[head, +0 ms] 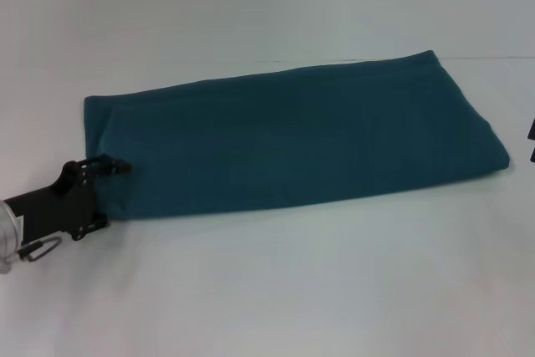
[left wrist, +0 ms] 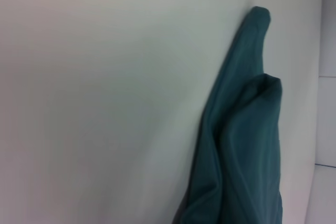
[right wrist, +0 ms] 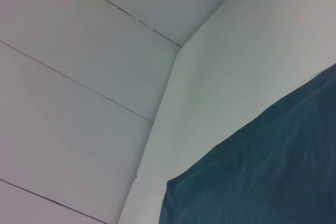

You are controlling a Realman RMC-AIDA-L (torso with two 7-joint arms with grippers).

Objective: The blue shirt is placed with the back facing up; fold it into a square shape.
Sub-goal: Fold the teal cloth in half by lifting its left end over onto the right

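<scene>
One blue shirt, folded into a long band, lies across the white desk (left gripper open at its left end, right gripper barely visible at the desk's right edge).

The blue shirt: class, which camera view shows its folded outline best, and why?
The head view: the whole blue shirt lies as a long folded band, the left gripper at its left end. The left wrist view shows only bunched folds, the right wrist view one flat corner.
</scene>
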